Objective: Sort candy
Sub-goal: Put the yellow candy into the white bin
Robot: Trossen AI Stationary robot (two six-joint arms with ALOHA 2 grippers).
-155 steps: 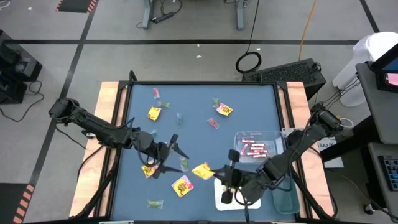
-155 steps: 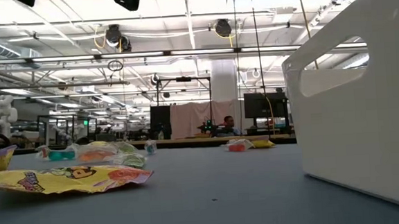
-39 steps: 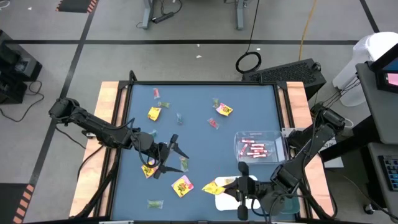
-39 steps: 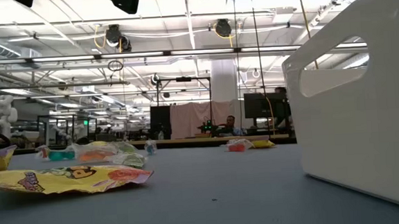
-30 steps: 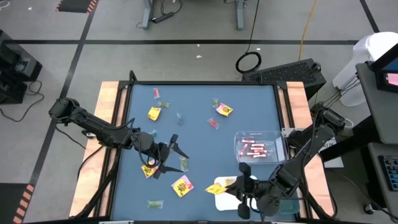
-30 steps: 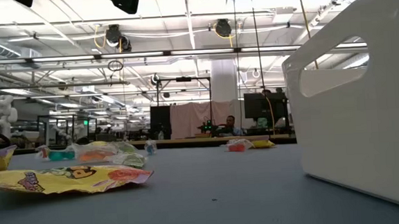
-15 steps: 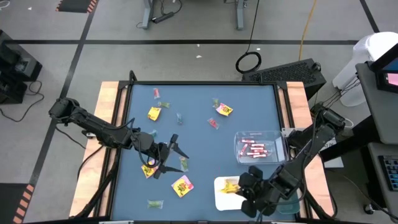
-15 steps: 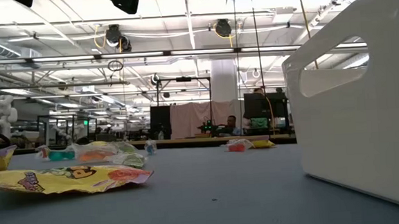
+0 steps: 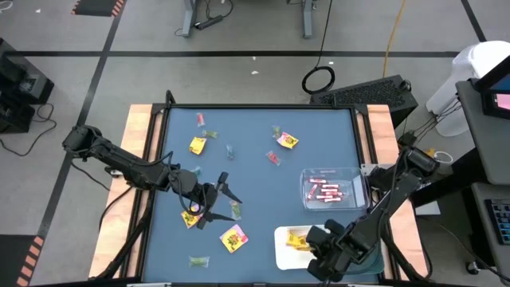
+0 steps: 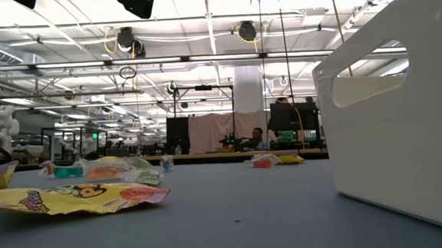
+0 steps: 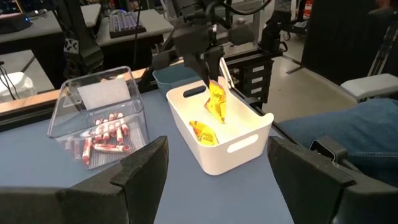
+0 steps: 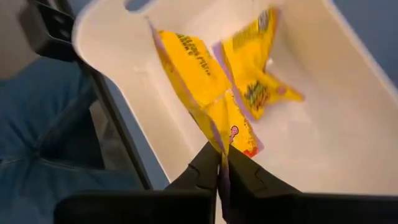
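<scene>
Candy lies scattered on the blue table: yellow packets (image 9: 198, 145) (image 9: 233, 237) (image 9: 288, 140), small green pieces (image 9: 198, 260) and pink pieces (image 9: 273, 158). My right gripper (image 12: 221, 167) is over the white tray (image 9: 282, 253) at the near right and is shut on a yellow packet (image 11: 216, 102). A second yellow packet (image 11: 202, 132) lies on the tray's floor. My left gripper (image 9: 219, 199) hovers open over the table's near left, among the candy. The clear tray (image 11: 99, 124) holds pink-red sticks. My right gripper pinches the yellow packet between its two fingers at one end (image 12: 219, 144). The fingers come from above, pointing down. The packet hangs below them inside the white tray's walls, above the packet lying there; whether its lower end (image 11: 219, 118) touches anything I cannot tell.
A teal tray (image 11: 174, 76) sits beside the white one, at the table's near right corner. In the low view a yellow packet (image 10: 75, 197) lies flat in front and the white tray's wall (image 10: 397, 105) fills the right. Wooden rails (image 9: 137, 159) border the table.
My right gripper has carried the yellow packet toward the table's right, from beside the white tray to over it, and has turned so its fingers point down. The packet, then held out left of the tray, now hangs inside it. The gripper stays shut.
</scene>
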